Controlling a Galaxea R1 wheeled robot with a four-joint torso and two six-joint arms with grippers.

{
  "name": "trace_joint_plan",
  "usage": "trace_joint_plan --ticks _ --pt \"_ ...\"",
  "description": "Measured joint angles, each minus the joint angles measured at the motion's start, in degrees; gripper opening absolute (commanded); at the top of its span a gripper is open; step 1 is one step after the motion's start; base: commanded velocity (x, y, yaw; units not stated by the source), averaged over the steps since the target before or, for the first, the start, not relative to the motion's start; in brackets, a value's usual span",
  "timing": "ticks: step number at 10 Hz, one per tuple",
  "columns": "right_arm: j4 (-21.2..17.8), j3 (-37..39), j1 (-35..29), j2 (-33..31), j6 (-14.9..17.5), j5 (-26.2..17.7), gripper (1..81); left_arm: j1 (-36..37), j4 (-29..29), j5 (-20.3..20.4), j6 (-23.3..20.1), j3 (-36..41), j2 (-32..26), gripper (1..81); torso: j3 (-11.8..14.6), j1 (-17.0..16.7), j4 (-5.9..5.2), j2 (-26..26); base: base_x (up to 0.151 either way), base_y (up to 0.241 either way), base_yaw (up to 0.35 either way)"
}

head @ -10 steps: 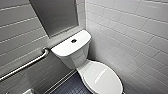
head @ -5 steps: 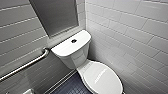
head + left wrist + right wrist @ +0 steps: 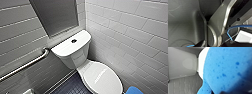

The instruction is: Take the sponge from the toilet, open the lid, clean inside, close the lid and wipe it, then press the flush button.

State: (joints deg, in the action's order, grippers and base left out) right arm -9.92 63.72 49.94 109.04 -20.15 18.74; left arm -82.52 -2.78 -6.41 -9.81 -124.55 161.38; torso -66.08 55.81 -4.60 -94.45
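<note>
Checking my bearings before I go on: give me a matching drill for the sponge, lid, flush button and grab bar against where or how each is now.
Things:
1. sponge
2. lid
3. flush button
4. grab bar

Places and states:
a. metal, on the left wall
b. white, shut
c. dark, on the tank top
d. blue, at the head view's lower right edge

Pairs: 1-d, 2-b, 3-c, 4-a.
</note>
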Motion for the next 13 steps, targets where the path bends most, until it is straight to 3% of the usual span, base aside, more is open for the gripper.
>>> trace_joint_plan --ticks 2,5,9,13 --pt "0.0 1.2 -8.8 5.9 0.0 -5.6 1.0 0.1 0.0 0.0 0.0 0.0 -0.2 81.1 0.0 0.0 0.00 0.0 0.000 0.000 0.000" --pt "-0.3 10.7 -18.9 17.8 -0.1 -14.0 1.0 0.1 0.0 0.1 0.0 -0.5 -0.1 81.1 0.0 0.0 0.00 0.0 0.000 0.000 0.000" --pt "-0.6 29.0 -24.1 35.7 -0.3 -22.4 1.0 0.1 0.0 0.1 0.0 -0.7 -0.1 81.1 0.0 0.0 0.00 0.0 0.000 0.000 0.000" --pt "-0.4 46.5 -25.1 48.9 -0.3 -25.8 1.0 0.1 0.0 0.1 0.0 -2.0 0.0 81.1 0.0 0.0 0.00 0.0 0.000 0.000 0.000"
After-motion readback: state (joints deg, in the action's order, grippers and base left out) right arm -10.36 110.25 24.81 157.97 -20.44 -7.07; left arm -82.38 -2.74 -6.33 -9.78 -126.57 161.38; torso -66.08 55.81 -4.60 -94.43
